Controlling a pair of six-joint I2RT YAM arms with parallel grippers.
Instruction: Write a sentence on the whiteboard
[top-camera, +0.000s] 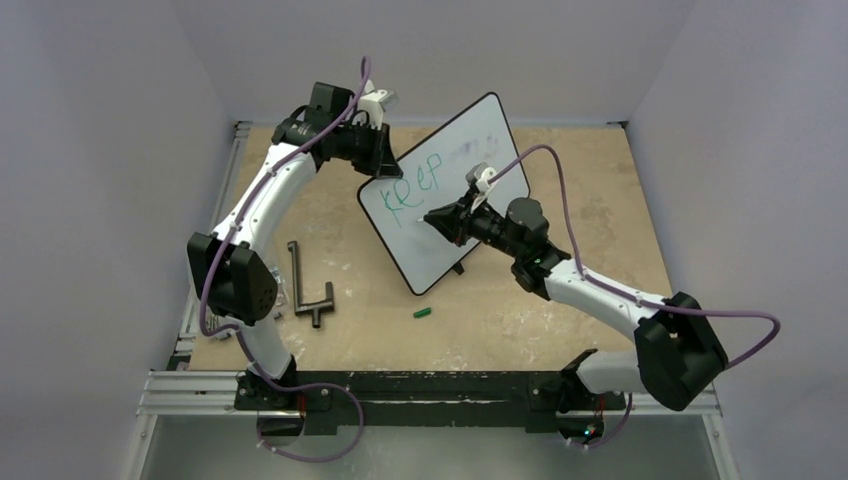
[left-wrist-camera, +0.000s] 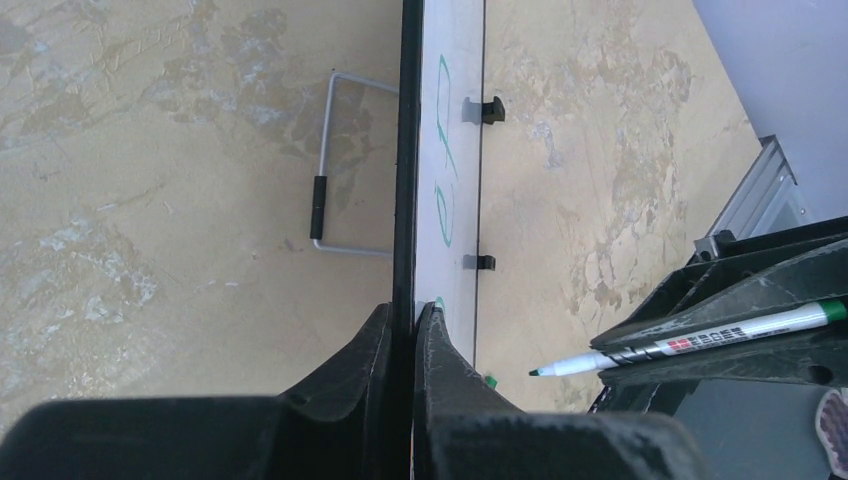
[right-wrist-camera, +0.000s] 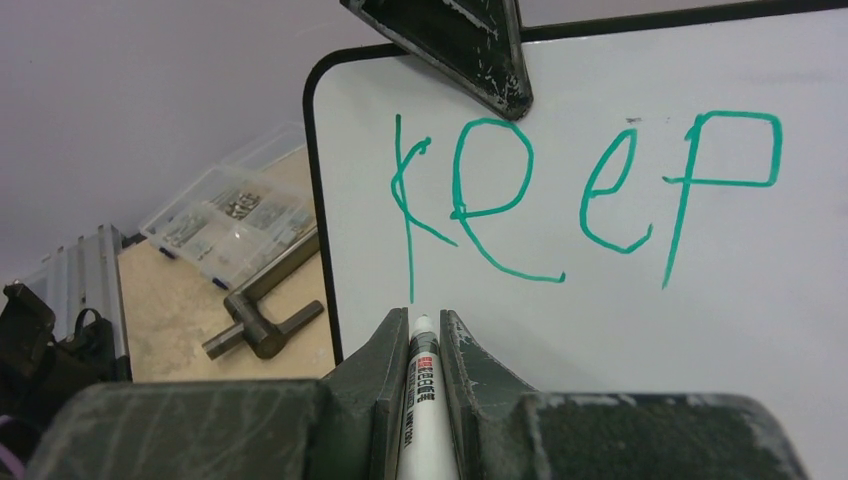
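Observation:
The whiteboard (top-camera: 480, 135) stands tilted on its feet at the table's middle. Green lettering (top-camera: 425, 178) on it reads "Keep" in one line, and it also shows in the right wrist view (right-wrist-camera: 580, 190). My left gripper (top-camera: 385, 160) is shut on the board's upper left edge, one finger on each side of the frame (left-wrist-camera: 412, 310). My right gripper (right-wrist-camera: 424, 318) is shut on a white marker (right-wrist-camera: 420, 400) with its cap off. The marker tip points at the board face just below the lettering. In the left wrist view the marker (left-wrist-camera: 690, 345) tip looks slightly off the board.
A dark T-shaped metal tool (top-camera: 308, 285) lies left of the board. A green marker cap (top-camera: 423, 312) lies in front of the board. A clear box of small parts (right-wrist-camera: 225, 220) sits at the table's left edge. The board's wire stand (left-wrist-camera: 340, 165) juts out behind it.

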